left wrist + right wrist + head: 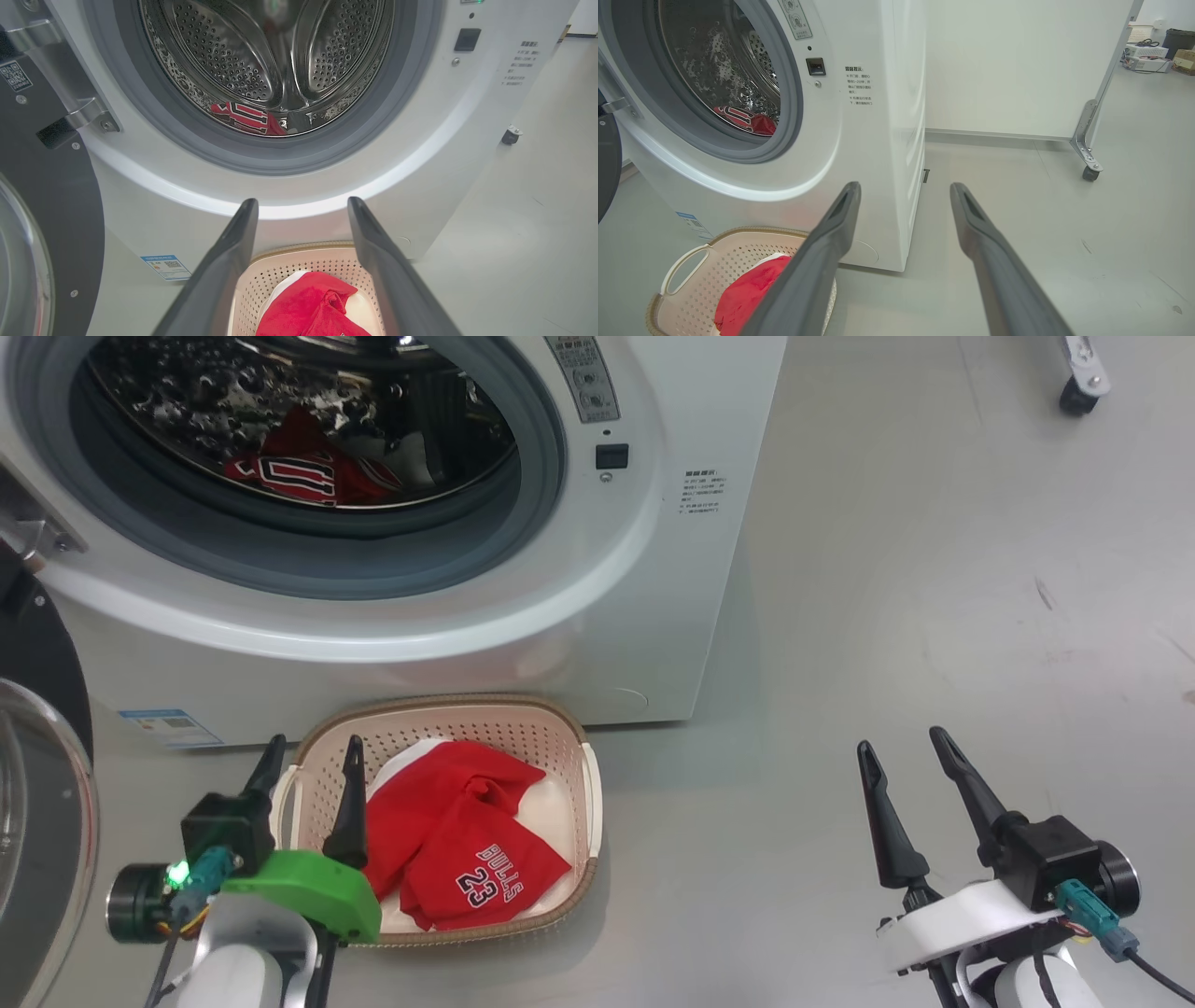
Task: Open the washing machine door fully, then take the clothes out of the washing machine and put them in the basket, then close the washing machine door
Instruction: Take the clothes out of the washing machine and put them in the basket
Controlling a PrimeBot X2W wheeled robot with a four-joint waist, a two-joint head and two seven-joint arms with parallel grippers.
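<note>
Lying crumpled in the basket (439, 702) is a red jersey (448, 831), its black-and-white "BULLS 23" lettering facing up and white fabric (411, 754) peeking out beneath it. The basket, cream and perforated with a brown woven-look rim, is sitting on the grey floor just in front of the washing machine (653, 579). A second red garment (299, 476) with black-and-white trim is resting low in the steel drum (187, 383), behind the grey gasket (327, 555). The washing machine door (42, 784) is hanging open at the left, showing its black rim and clear window.

The left gripper (316, 742) is hovering over the basket's left end, fingers spread wide and gripping nothing. The right gripper (900, 739) is hovering over bare floor well to the right, likewise spread wide and empty.

The left wrist view is looking straight into the drum, giving its perforated ribs and the door's metal hinge (88, 114) plainly, where the head view is catching mostly glare. The right wrist view is taking in the machine's plain side and a white panel (1017, 65) behind it, where the head view is catching a caster (1076, 399) at its top edge.
</note>
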